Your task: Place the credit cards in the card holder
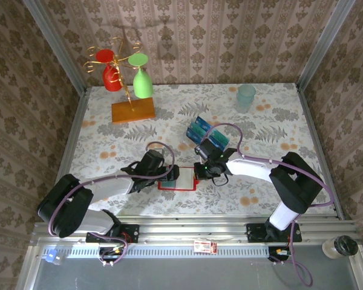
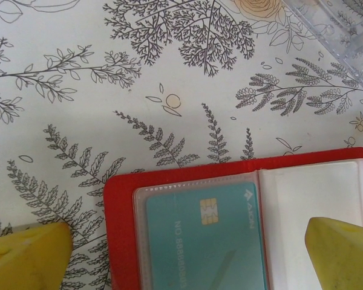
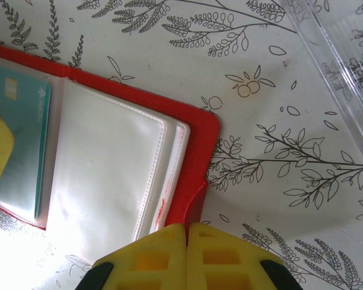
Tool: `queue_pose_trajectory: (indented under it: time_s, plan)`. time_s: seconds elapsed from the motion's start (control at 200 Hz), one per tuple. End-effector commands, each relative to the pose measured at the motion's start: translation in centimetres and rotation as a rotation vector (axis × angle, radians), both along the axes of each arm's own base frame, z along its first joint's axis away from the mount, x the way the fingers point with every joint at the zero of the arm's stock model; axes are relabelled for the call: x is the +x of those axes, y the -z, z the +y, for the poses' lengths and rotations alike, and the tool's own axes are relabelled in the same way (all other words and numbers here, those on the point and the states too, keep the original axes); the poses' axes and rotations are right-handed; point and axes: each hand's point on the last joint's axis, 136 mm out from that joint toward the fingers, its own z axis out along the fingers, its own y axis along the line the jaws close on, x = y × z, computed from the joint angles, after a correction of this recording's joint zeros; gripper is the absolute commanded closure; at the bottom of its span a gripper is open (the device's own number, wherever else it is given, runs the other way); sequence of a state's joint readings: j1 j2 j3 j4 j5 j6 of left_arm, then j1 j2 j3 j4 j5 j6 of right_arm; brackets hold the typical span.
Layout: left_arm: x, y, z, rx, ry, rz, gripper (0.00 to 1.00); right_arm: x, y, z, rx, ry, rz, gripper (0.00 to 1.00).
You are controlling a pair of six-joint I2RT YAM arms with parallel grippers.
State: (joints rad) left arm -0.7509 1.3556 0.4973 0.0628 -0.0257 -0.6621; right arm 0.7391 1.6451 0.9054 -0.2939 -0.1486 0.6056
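The red card holder (image 1: pixel 184 184) lies open on the floral table between both arms. A teal credit card (image 2: pixel 206 241) with a gold chip sits inside its left clear sleeve; the right sleeve (image 3: pixel 109 175) looks empty. My left gripper (image 2: pixel 184 266) hangs open over the holder, one yellow finger (image 2: pixel 24 257) off its left edge and the other over the right sleeve. My right gripper (image 3: pixel 186 241) is shut, pinching the holder's red cover (image 3: pixel 199 157) at its right edge. More blue credit cards (image 1: pixel 206 133) stand in a clear rack behind the holder.
The clear acrylic rack (image 3: pixel 339 72) stands just beyond the holder, close to the right gripper. A wooden-based wire stand (image 1: pixel 133 110) with a red and a green cup is at the back left. A pale teal cup (image 1: pixel 246 96) is at the back right.
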Motion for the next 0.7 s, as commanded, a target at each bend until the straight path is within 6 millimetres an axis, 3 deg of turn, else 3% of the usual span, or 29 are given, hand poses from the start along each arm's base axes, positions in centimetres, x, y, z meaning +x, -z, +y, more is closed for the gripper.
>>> queue_pose_trajectory:
  time_s: [0.0,0.475,0.695]
  plan:
    - [-0.1,-0.3,-1.3,-0.069,0.028,0.015,0.00,-0.2,1.1,-0.1,0.001,0.008,0.021,1.00]
    - [-0.9,-5.8,-2.5,-0.276,0.033,-0.078,0.00,0.1,0.9,0.8,0.046,0.016,0.026,1.00]
    - [-1.8,-7.3,-5.0,-0.349,0.076,-0.093,0.00,0.1,1.0,0.8,0.052,0.019,0.031,1.00]
